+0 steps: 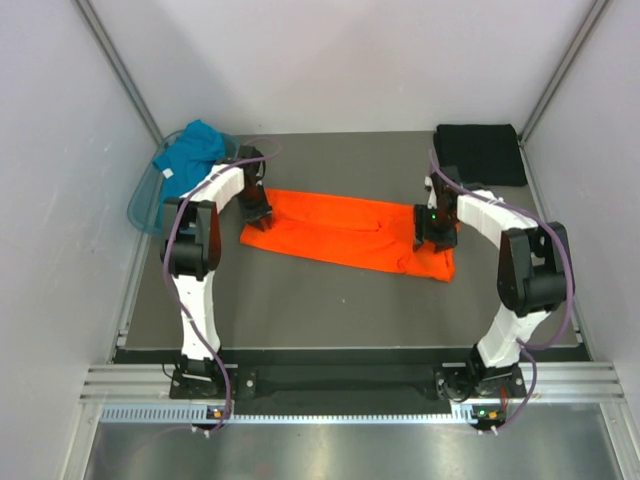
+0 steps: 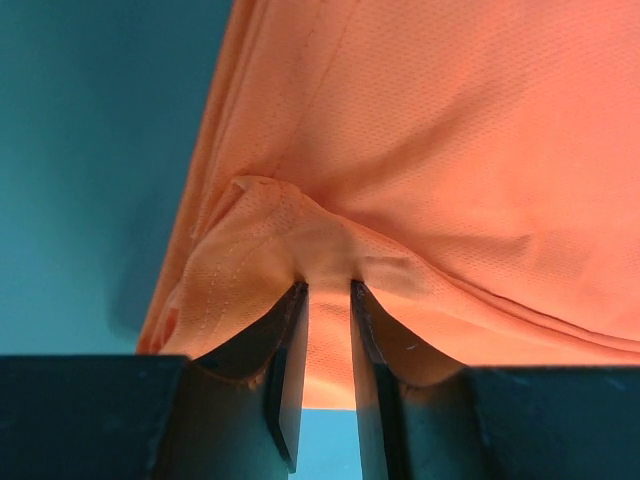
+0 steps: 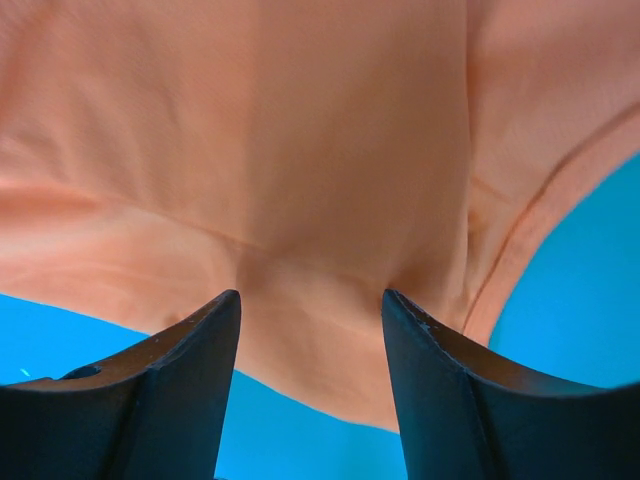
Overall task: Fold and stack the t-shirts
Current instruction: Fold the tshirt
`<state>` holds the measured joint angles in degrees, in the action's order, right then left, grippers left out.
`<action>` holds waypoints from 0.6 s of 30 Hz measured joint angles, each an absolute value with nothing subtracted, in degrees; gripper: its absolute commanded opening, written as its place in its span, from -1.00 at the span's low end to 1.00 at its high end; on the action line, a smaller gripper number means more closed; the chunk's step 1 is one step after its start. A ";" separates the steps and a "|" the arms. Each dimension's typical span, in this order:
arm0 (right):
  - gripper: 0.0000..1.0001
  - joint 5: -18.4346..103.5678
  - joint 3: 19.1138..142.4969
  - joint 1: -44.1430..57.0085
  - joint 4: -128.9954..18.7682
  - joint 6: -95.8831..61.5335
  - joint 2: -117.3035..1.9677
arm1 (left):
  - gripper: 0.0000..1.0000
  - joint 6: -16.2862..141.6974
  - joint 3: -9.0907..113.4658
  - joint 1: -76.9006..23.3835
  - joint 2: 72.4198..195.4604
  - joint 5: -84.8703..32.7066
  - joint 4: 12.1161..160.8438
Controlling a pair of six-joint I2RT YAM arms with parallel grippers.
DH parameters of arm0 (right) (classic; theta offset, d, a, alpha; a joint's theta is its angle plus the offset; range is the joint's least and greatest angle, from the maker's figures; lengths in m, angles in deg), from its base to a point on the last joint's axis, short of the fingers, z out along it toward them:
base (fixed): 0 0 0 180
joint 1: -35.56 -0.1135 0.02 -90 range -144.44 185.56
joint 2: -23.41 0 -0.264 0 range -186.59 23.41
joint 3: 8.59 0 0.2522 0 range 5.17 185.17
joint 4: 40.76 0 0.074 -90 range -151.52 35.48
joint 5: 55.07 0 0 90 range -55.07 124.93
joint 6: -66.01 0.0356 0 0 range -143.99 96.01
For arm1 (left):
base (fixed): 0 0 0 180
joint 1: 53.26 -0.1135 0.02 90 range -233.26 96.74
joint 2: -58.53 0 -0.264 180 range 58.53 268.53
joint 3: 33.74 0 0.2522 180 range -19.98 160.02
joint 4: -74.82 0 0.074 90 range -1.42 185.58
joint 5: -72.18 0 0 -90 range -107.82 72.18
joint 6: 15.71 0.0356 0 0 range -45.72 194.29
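The orange t-shirt (image 1: 345, 232) is laid mid-table as a half-folded strip; its left end is under the slightly open left gripper (image 1: 255, 213); the right gripper (image 1: 433, 235) is poised, jaws apart, over the other end; the black t-shirt (image 1: 480, 152) is folded at the far-right corner; the teal t-shirt (image 1: 195, 150) is left undone.

My bright orange soft cloth t-shirt (image 1: 345, 232) is one plain colour with no print. Close up, its weave shows a fine dotted mesh. My left gripper (image 2: 327, 292) and right gripper (image 3: 310, 300) are black, and my arms (image 1: 197, 295) are white with black joints. At the far right lies a plain black folded cloth t-shirt (image 1: 482, 152). A teal crumpled cloth t-shirt (image 1: 195, 148) sits in a translucent blue-green plastic basket (image 1: 140, 205). The flat table top (image 1: 330, 310) is dark grey.
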<state>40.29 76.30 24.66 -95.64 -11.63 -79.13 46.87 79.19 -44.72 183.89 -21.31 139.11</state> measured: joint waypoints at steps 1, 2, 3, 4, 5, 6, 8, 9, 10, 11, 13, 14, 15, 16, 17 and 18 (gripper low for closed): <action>0.19 40.09 74.86 24.80 -95.62 -11.45 -78.08 | -0.42 46.84 78.47 -44.72 183.50 -20.91 138.60; 0.20 39.94 73.29 24.97 -95.45 -11.35 -77.05 | -0.42 46.87 78.12 -44.77 183.41 -20.89 138.28; 0.19 39.92 71.85 25.30 -95.36 -11.32 -76.33 | -0.42 46.91 78.01 -44.77 183.28 -20.91 138.19; 0.20 39.79 70.84 25.60 -95.16 -11.35 -76.05 | -0.42 46.98 77.93 -44.77 183.28 -20.85 138.06; 0.20 39.46 69.75 26.15 -94.70 -11.35 -75.94 | -0.42 47.06 77.93 -44.77 183.28 -20.76 138.03; 0.20 39.26 69.07 26.76 -94.57 -11.39 -76.05 | -0.42 47.17 77.93 -44.77 183.28 -20.76 138.03; 0.20 38.32 68.59 28.01 -94.68 -11.48 -76.40 | -0.42 47.28 77.93 -44.77 183.28 -20.78 138.06; 0.20 37.89 68.59 28.45 -94.61 -11.59 -76.46 | -0.41 47.35 77.95 -44.77 183.26 -20.78 138.06; 0.20 37.49 68.59 28.75 -94.55 -11.83 -76.37 | -0.40 47.43 77.95 -44.74 183.24 -20.78 138.06; 0.21 37.23 68.59 28.99 -94.61 -12.02 -76.16 | -0.41 47.46 77.95 -44.74 183.17 -20.80 138.06; 0.22 36.36 68.59 29.04 -95.12 -12.35 -75.15 | -0.40 47.48 77.95 -44.70 183.15 -20.78 138.06; 0.22 36.18 68.59 29.04 -95.60 -12.46 -74.36 | -0.40 47.48 77.93 -44.70 183.09 -20.78 138.06; 0.23 36.03 68.59 29.04 -96.17 -12.48 -73.29 | -0.40 47.48 77.90 -44.70 183.04 -20.80 138.08; 0.23 36.07 68.50 29.04 -96.54 -12.48 -72.22 | -0.40 47.46 77.80 -44.68 182.93 -20.80 138.01; 0.23 36.23 68.17 29.04 -96.80 -12.48 -70.63 | -0.39 47.46 77.58 -44.66 182.76 -20.78 137.95; 0.22 36.36 67.80 29.06 -97.17 -12.44 -69.03 | -0.39 47.43 77.23 -44.64 182.52 -20.78 137.75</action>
